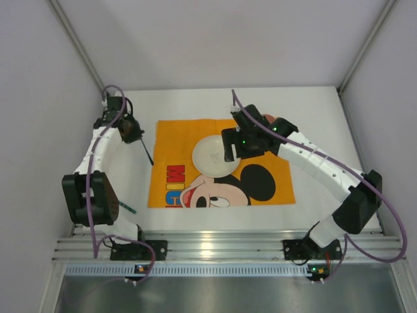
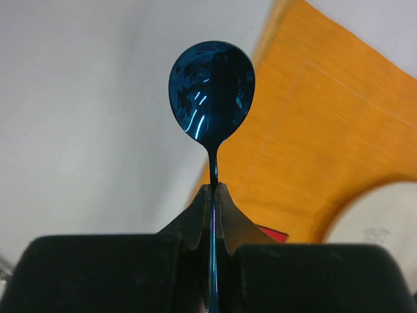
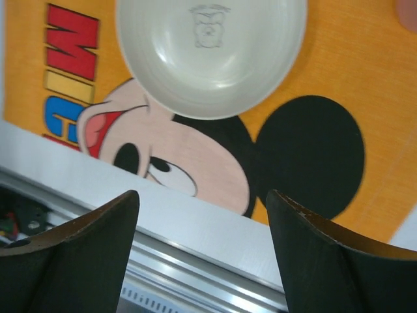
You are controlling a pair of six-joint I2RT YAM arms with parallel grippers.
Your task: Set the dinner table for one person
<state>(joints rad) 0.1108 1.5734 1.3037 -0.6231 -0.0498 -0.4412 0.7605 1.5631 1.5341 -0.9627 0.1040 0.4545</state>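
My left gripper (image 2: 214, 189) is shut on the thin handle of a dark blue spoon (image 2: 212, 91), whose bowl sticks out ahead of the fingers. From above, the spoon (image 1: 146, 151) slants down over the dinner table (image 1: 313, 104) just off the left edge of the orange Mickey Mouse placemat (image 1: 221, 189). A white bowl (image 1: 210, 156) rests on the placemat's upper middle. My right gripper (image 1: 229, 149) hovers at the bowl's right side, open and holding nothing. In the right wrist view the bowl (image 3: 212, 52) lies beyond the spread fingers (image 3: 98, 235).
A pinkish object (image 1: 268, 120) shows partly behind the right wrist at the placemat's far right corner. Grey walls close in the table on three sides. An aluminium rail (image 1: 221, 246) carrying both arm bases runs along the near edge.
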